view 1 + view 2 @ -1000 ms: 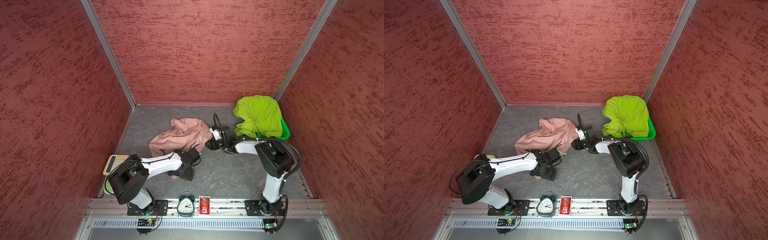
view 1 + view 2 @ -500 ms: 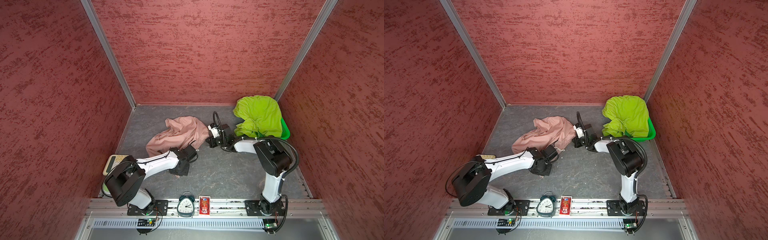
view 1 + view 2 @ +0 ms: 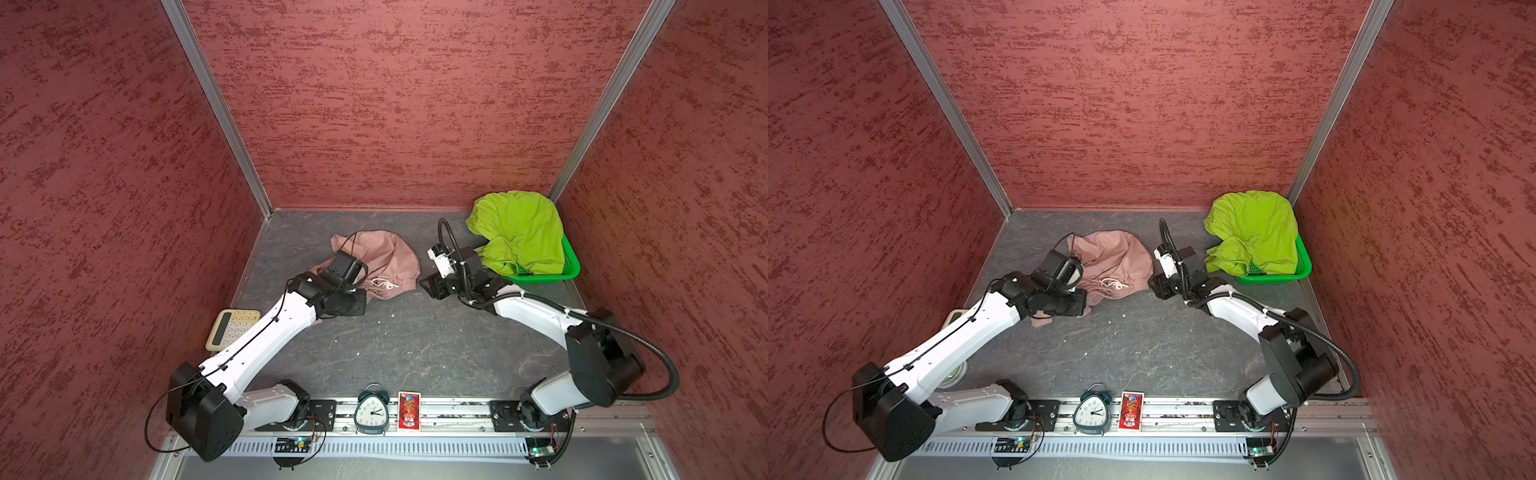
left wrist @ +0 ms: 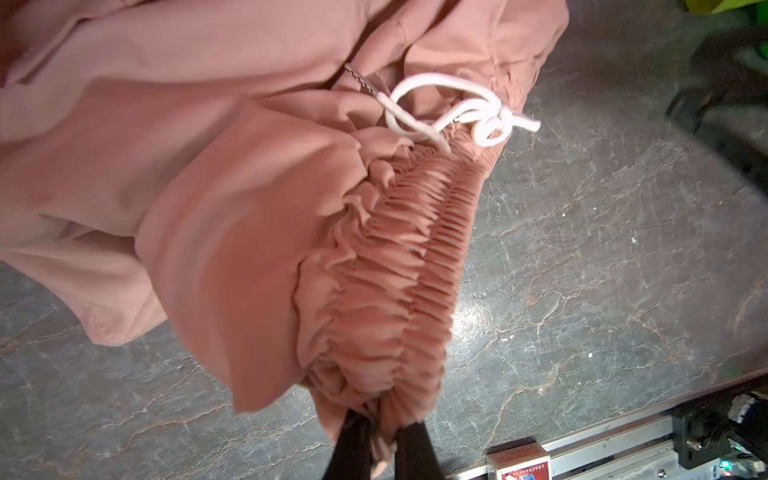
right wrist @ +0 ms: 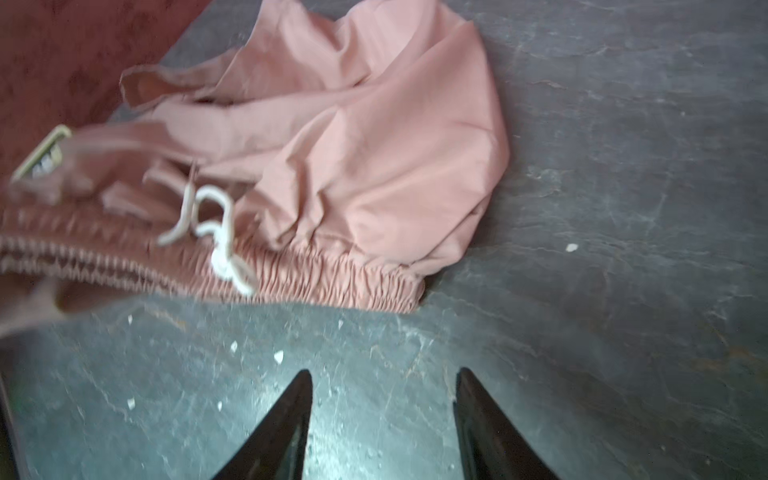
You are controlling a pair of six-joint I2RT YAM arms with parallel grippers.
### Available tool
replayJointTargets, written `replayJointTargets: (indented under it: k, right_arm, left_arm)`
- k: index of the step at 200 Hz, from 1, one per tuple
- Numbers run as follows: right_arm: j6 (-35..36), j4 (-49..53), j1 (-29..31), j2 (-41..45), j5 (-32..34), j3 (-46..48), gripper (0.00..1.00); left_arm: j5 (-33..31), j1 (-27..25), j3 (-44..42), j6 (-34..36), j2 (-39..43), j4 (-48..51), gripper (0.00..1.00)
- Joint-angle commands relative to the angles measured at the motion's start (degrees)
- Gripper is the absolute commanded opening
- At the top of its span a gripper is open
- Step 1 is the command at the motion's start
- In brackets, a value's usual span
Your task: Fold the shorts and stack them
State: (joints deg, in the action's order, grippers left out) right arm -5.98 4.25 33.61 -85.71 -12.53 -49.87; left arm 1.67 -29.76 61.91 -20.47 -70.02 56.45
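The dusty pink shorts point(image 3: 384, 255) point(image 3: 1121, 255) lie crumpled on the grey floor mid-back, their white drawstring point(image 4: 453, 112) knotted at the gathered waistband. My left gripper point(image 4: 380, 419) point(image 3: 362, 297) is shut on the near end of that waistband point(image 4: 399, 291). My right gripper point(image 5: 382, 374) point(image 3: 426, 286) is open over bare floor, a little short of the waistband's other end point(image 5: 386, 291). The lime green shorts point(image 3: 519, 232) point(image 3: 1254, 228) are heaped over the bright green basket point(image 3: 557, 277) at the back right.
A cream calculator point(image 3: 232, 328) lies by the left wall, partly under my left arm. An alarm clock point(image 3: 371, 411) and a red card box point(image 3: 409, 411) stand on the front rail. Red walls close in three sides.
My left gripper shut on the pink waistband and moved toward the back with it, bunching the shorts. My right gripper now stands clear of the fabric it was touching.
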Motion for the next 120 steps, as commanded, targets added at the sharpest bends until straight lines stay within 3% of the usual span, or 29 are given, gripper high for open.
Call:
replayJointTargets:
  k: [1, 29, 67, 120]
  right_arm:
    - [4.1, 0.5, 6.9, 1.6, 7.8, 3.0, 0.64]
    - [5.1, -4.1, 12.5, -0.4, 16.6, 4.8, 0.74]
    - [8.2, -12.6, 16.2, -9.4, 28.1, 2.1, 0.78]
    - [16.7, -19.1, 19.5, -20.6, 33.5, -4.1, 0.81]
  left_arm:
    - [2.9, 2.6, 3.3, 4.5, -0.4, 1.9, 0.0]
    - [2.8, 5.2, 7.3, 6.5, -0.5, 3.8, 0.0]
    - [2.6, 7.4, 11.9, 8.7, -1.2, 6.3, 0.0]
    - [3.3, 10.5, 12.9, 9.7, -0.1, 8.0, 0.0]
